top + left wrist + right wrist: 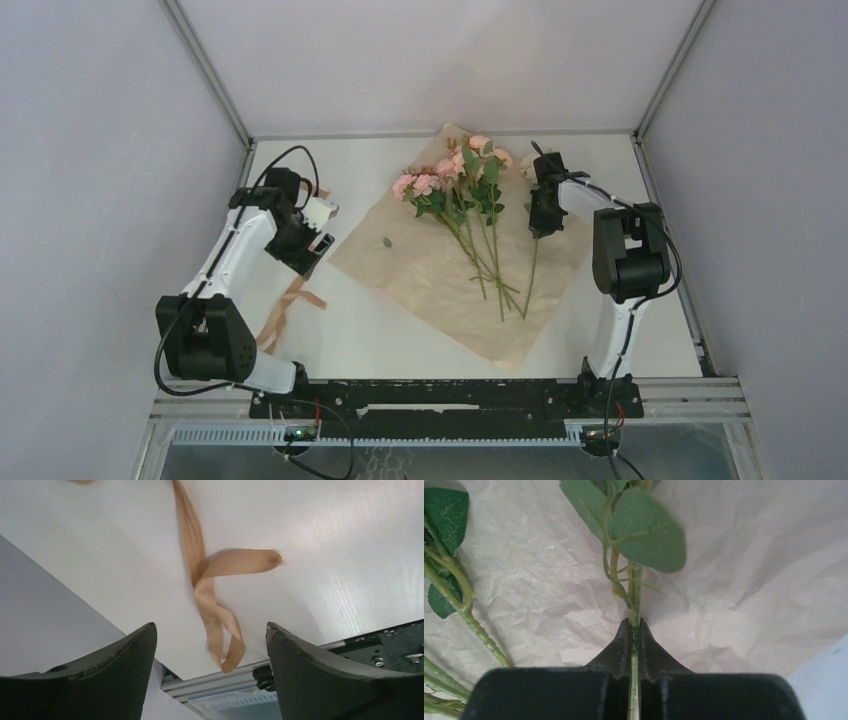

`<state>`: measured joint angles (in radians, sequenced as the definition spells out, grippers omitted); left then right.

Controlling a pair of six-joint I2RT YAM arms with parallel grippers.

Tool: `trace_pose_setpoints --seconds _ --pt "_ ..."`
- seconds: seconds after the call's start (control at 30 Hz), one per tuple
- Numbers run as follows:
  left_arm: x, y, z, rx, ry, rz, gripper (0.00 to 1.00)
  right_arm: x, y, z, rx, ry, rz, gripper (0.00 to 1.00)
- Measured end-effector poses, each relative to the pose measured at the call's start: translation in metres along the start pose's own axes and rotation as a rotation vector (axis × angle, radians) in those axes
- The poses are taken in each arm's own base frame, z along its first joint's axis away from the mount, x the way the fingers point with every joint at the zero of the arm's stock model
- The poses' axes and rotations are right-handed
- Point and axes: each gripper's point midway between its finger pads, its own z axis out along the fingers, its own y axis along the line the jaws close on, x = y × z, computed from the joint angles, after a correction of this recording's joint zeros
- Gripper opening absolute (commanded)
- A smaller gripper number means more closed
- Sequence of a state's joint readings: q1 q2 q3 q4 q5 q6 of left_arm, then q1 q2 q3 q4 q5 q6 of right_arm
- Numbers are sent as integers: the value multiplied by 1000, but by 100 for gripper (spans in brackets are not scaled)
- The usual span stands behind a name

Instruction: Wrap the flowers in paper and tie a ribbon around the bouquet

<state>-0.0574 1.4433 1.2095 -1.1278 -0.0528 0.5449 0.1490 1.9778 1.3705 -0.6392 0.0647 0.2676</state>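
Flowers (455, 185) on paper (420, 280), just left of right gripper (634, 626), which clamps 1 stray stem (634, 587). Left gripper (210, 630) spread wide, ribbon (200, 565) just beyond (not held). Step, likely: gathering stems. Next: lay stem beside bunch.

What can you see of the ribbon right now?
The ribbon is a narrow tan-beige strip with a soft sheen. It lies loose on the white table, left of the paper and apart from it. It runs straight, then folds into a loop at its near end, its loose end sticking out to the side. The open left claw hangs above it, seemingly not touching.
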Motion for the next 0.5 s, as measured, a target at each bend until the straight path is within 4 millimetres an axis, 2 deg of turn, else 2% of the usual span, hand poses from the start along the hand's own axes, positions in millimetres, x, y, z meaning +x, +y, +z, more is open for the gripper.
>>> trace_pose_setpoints --seconds 0.17,0.27,0.33,0.5 --pt "-16 -10 4 70 -48 -19 84 -2 2 -5 40 -20 -56 0" --pt "-20 -16 10 109 -51 -30 85 -5 17 -17 36 -61 -109 0" --pt "-22 -19 10 127 -60 -38 86 -10 37 -32 13 -116 -160 0" --pt "-26 -23 6 146 -92 -46 87 -30 102 -71 -111 -275 -254 0"
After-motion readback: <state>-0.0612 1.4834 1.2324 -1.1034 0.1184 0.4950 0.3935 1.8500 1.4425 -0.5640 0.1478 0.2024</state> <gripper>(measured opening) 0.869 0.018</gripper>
